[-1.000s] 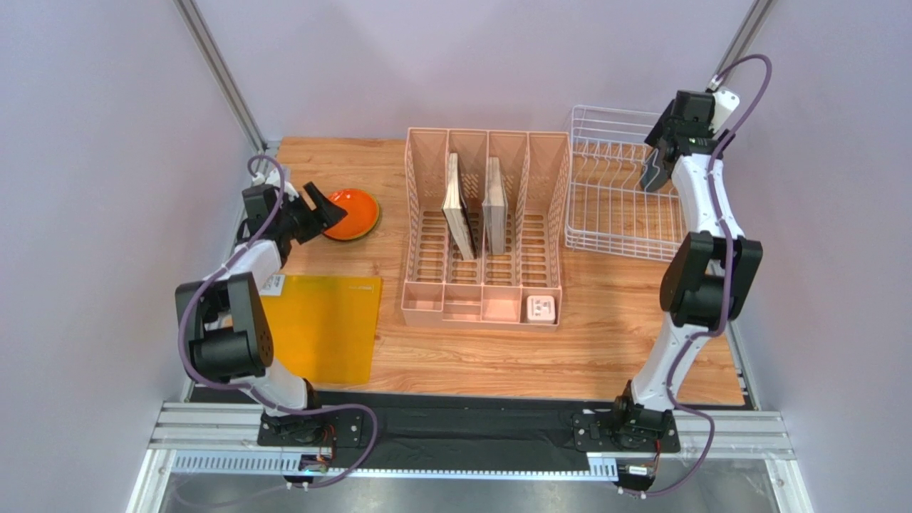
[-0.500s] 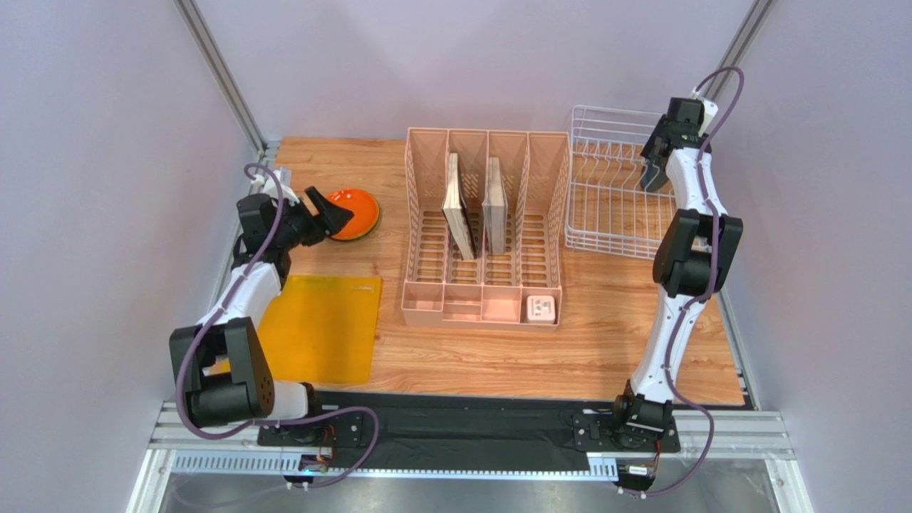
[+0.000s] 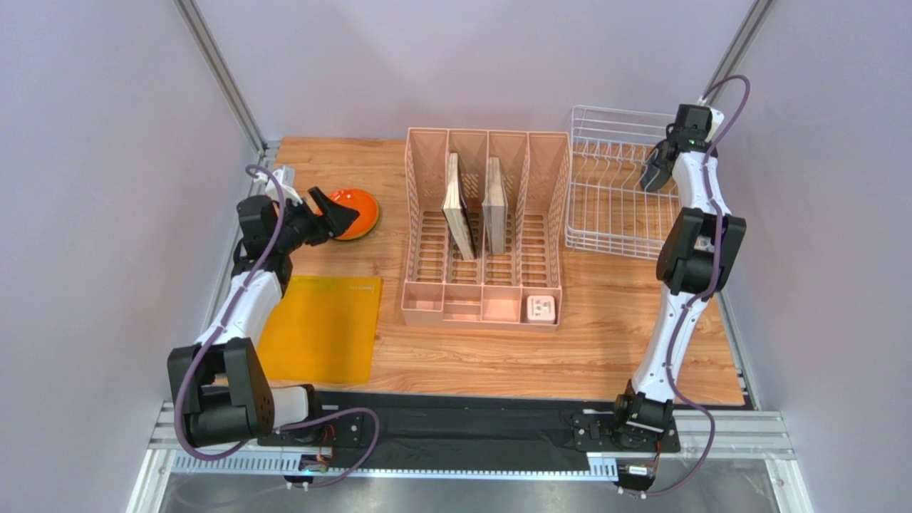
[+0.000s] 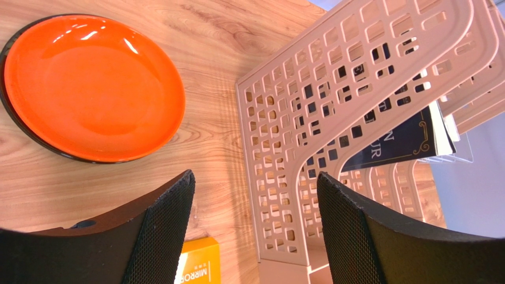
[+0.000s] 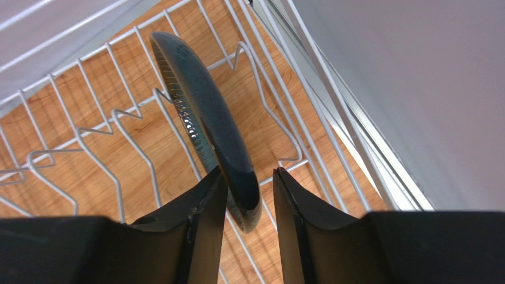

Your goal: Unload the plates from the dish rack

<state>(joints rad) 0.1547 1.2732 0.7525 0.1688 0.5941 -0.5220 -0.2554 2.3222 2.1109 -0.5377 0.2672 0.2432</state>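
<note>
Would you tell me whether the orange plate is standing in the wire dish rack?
No, the orange plate lies flat on the wooden table beside the pink organizer.

The light is bright, soft and even, coming from above, so shadows on the worktop (image 3: pixel 599 342) are faint. Ahead-left of the left gripper (image 4: pixel 255 186), the orange plate (image 4: pixel 89 89) carries small white glare spots. The dark plate (image 5: pixel 207 112) at the right gripper (image 5: pixel 249 192) shines softly. Both wrist views bend at the edges.

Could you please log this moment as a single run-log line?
Right fingers: astride rim of dark plate in dish rack, not clamped | Left fingers: open, empty, near orange plate
</note>
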